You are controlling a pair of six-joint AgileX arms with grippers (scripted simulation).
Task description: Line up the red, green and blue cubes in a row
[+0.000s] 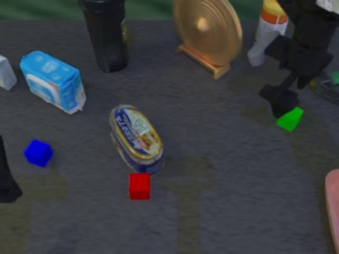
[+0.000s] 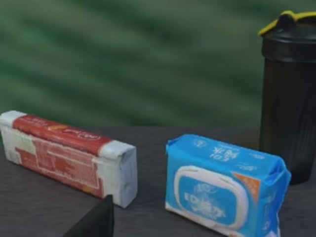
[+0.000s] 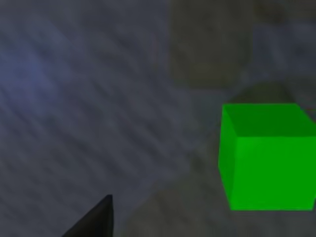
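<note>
The green cube sits on the dark table at the right, with my right gripper hovering just to its upper left. In the right wrist view the green cube lies off to one side of the single dark fingertip that shows, and nothing is held; the gripper is open. The red cube rests just in front of the oval tin. The blue cube stands at the left, near my parked left gripper, which is open.
A light-blue-and-white packet and a white and red box lie at the back left. A black shaker, a gold disc on a stand and a white bottle line the back. A pink object pokes in at the right edge.
</note>
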